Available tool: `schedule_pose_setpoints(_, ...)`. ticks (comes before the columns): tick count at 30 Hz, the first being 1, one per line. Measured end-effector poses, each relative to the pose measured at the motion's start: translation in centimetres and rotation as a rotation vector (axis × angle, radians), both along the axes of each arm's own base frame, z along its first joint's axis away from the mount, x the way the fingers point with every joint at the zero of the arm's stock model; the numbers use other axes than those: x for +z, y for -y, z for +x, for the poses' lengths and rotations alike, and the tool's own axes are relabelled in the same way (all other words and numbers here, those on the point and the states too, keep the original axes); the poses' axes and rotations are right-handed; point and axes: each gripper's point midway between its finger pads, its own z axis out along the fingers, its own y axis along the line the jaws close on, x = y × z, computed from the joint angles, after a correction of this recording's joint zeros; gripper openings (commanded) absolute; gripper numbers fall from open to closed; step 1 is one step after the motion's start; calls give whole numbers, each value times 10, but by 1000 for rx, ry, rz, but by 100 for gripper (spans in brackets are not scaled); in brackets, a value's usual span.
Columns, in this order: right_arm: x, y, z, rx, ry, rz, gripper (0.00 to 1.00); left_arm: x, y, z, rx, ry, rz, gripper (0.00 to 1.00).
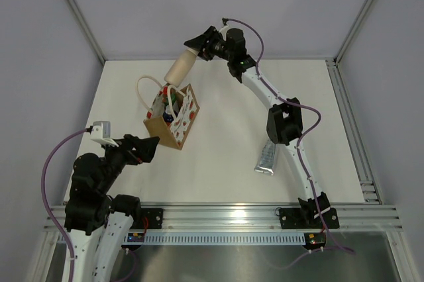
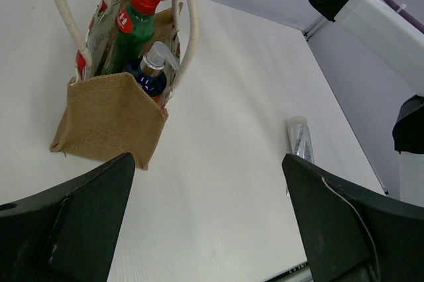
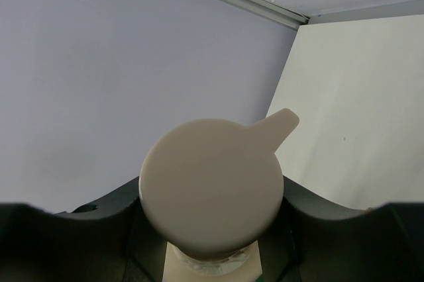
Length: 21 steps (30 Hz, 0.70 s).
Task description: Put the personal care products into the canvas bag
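Black left claw point(image 1: 151, 148): jaws wide apart, nothing betw. them, just short of bag corner. Silver-grey tube point(image 1: 267, 158): flat on tabletop point(image 1: 225, 130), upper end hidden behind right arm point(image 1: 285, 123). Tan canvas bag point(image 1: 171, 133): coarse burlap front, rope handles, upright. Inside it, green bottle point(image 2: 132, 27) w/ red cap and blue pump bottle point(image 2: 151, 77), lower parts hidden. Smooth beige bottle point(image 1: 180, 65): round-shouldered, cap end clamped in right claw point(image 1: 199, 44), long axis tilted, lower end at bag mouth.

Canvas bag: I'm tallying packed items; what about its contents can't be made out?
- Left wrist view: front wall of the canvas bag hides everything low beside the green bottle.
- Top view: contents too small to sort.
- Right wrist view: the beige bottle fills the middle; the bag does not show.
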Motion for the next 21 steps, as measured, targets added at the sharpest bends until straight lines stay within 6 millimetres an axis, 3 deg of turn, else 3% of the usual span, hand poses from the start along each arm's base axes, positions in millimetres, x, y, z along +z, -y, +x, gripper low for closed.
schedule_pose_setpoints(11,-3,-6,-5,19,-11,-3,0,-3,3,3,-10,2,-12,99)
schedule_pose_setpoints(21,-24,-3,-18,51,-96,-11,0,-2,4,3,-17,21,-20,99)
